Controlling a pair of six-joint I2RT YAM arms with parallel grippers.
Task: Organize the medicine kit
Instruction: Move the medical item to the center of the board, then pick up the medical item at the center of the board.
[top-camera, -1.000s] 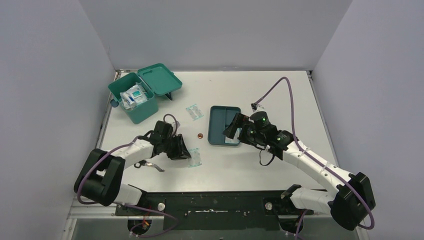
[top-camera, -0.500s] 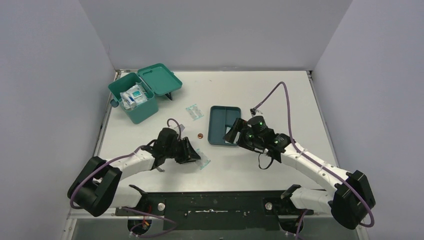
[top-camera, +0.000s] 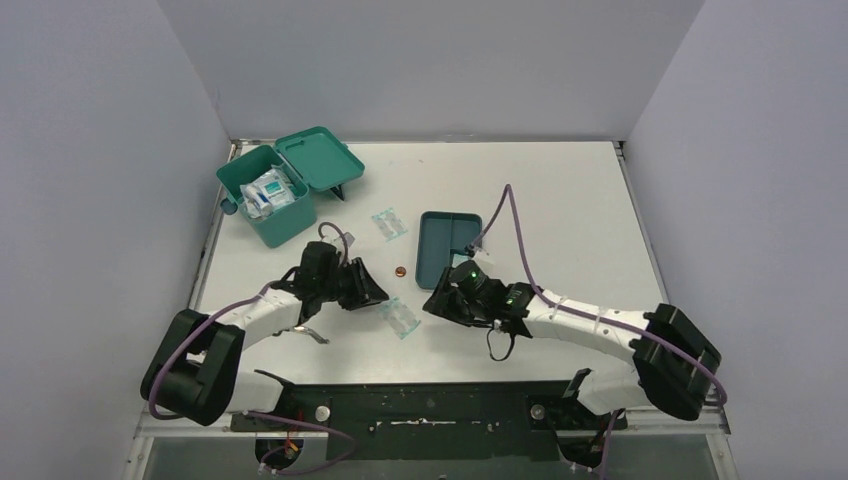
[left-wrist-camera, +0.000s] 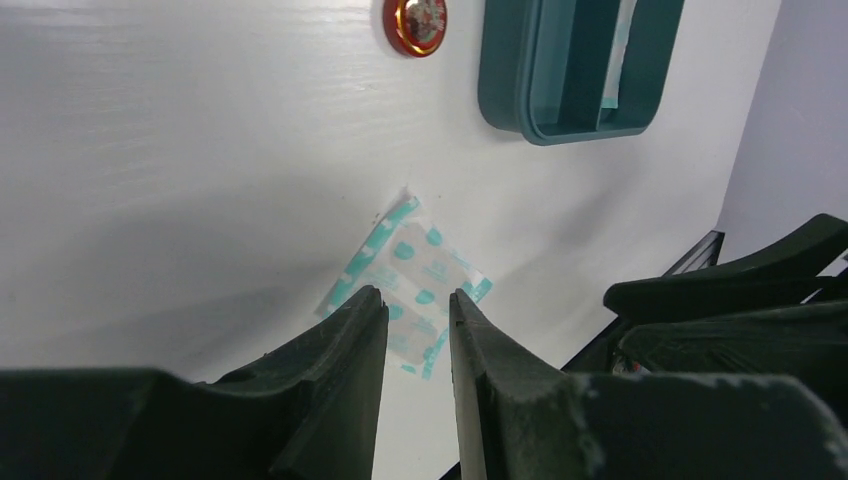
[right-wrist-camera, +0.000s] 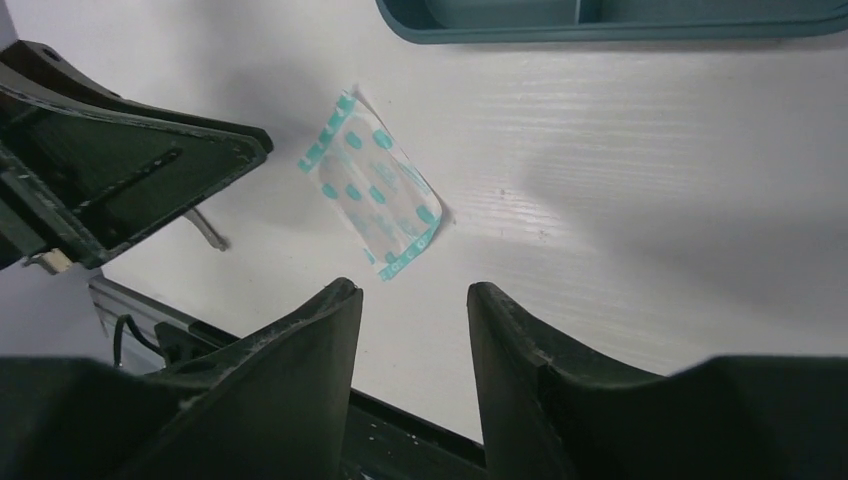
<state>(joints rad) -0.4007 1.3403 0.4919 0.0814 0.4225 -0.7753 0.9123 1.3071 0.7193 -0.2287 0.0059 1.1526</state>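
2 empty pairs of jaws: left gripper (left-wrist-camera: 415, 300) barely parted, right gripper (right-wrist-camera: 410, 290) half open, plaster packet (top-camera: 400, 319) between; medicine kit (top-camera: 290, 225) well apart, beyond the left gripper.

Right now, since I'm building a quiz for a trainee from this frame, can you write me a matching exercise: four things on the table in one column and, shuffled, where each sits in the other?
Things
1. medicine kit
2. divided tray
3. small red round tin
4. near plaster packet

Places
A. between the left gripper and right gripper, held by neither
B. far left corner, lid open
C. just left of the tray
D. centre of the scene, right of the red tin

Pairs: 1-B, 2-D, 3-C, 4-A
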